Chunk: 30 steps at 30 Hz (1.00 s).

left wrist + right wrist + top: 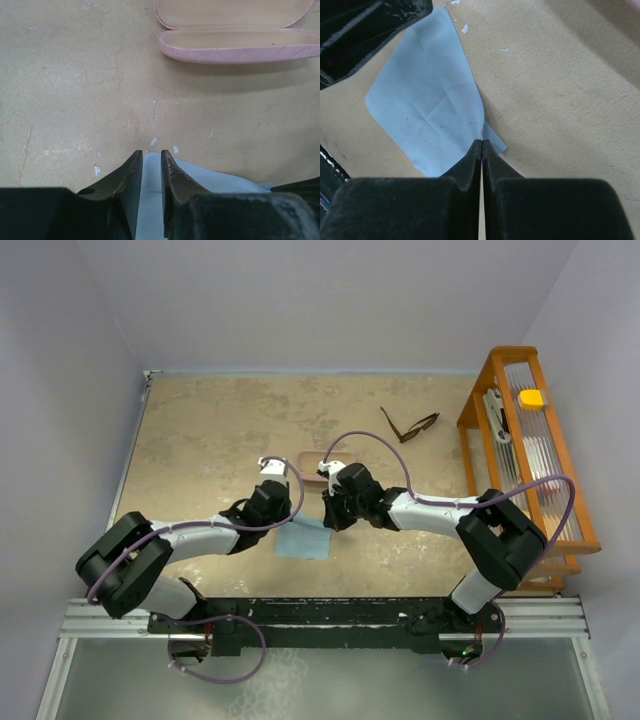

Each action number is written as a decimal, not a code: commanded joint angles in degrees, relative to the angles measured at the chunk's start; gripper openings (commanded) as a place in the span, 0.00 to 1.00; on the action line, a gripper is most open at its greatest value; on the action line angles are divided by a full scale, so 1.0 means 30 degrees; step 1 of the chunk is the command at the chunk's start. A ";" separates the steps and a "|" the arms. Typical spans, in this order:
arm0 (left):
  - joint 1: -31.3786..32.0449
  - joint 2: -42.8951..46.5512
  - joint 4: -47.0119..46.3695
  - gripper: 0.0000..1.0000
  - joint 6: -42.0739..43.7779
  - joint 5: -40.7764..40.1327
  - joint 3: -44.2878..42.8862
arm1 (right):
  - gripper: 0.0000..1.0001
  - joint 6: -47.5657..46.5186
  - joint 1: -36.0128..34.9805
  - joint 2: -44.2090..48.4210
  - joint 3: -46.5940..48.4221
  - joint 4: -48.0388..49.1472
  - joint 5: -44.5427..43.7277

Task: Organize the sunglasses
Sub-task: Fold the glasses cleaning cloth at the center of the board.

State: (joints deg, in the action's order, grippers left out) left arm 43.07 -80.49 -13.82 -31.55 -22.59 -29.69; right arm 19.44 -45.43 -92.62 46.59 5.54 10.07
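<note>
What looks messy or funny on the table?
The blue cloth isn't lying flat: one edge is puckered where the right gripper pinches it. The sunglasses lie unfolded toward the far right of the table, well away from the open pink case.

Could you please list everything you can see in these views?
sunglasses: one, dark brown, far right of the table, temple arms unfolded
case: one, pink, open, mid-table beyond the grippers
cloth: one, light blue, near centre, under the grippers
rack: one, orange wood, right edge
yellow block: one, on the rack
left gripper: black, slightly open over the cloth
right gripper: black, shut on the cloth's edge
</note>
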 commanded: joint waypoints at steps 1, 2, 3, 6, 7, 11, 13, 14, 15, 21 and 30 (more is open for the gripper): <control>-0.0197 -0.0808 -0.1462 0.20 0.0845 0.1028 -0.0702 | 0.00 -0.0078 -0.0075 0.0096 0.0136 0.0272 0.0298; -0.0219 -0.0960 -0.1497 0.21 0.0830 0.1066 -0.0729 | 0.00 -0.0070 -0.0090 0.0124 0.0127 0.0227 0.0306; -0.0263 -0.1133 -0.1498 0.22 0.0847 0.1159 -0.0758 | 0.00 -0.0047 -0.0087 0.0138 0.0117 0.0232 0.0329; -0.0325 -0.1396 -0.1365 0.24 0.0886 0.1289 -0.0782 | 0.00 -0.0021 -0.0091 0.0198 0.0134 0.0176 0.0309; -0.0364 -0.1433 -0.1276 0.25 0.0879 0.1297 -0.0768 | 0.00 -0.0034 -0.0091 0.0199 0.0132 0.0175 0.0307; -0.0375 -0.1579 -0.1149 0.27 0.0788 0.1555 -0.0651 | 0.00 -0.0032 -0.0089 0.0127 0.0129 0.0200 0.0336; -0.0375 -0.1685 -0.1128 0.27 0.0707 0.1673 -0.0624 | 0.00 -0.0027 -0.0084 0.0089 0.0170 0.0204 0.0336; -0.0377 -0.1765 -0.1119 0.27 0.0703 0.1737 -0.0617 | 0.00 -0.0041 -0.0090 0.0083 0.0151 0.0222 0.0336; -0.0356 -0.1878 -0.1070 0.27 0.0706 0.1756 -0.0620 | 0.00 -0.0032 -0.0091 0.0082 0.0171 0.0221 0.0336; -0.0354 -0.2267 -0.0708 0.26 0.0748 0.1955 -0.0689 | 0.00 -0.0005 -0.0090 0.0053 0.0144 0.0204 0.0309; -0.0367 -0.2382 -0.0080 0.21 0.0655 0.1784 -0.0580 | 0.00 -0.0002 -0.0091 -0.0006 0.0232 0.0175 0.0307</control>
State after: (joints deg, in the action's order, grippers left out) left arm 42.37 -86.56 -16.10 -30.28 -18.02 -30.81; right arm 19.46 -45.43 -92.62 46.59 5.54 10.13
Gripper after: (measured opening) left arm 0.219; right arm 0.004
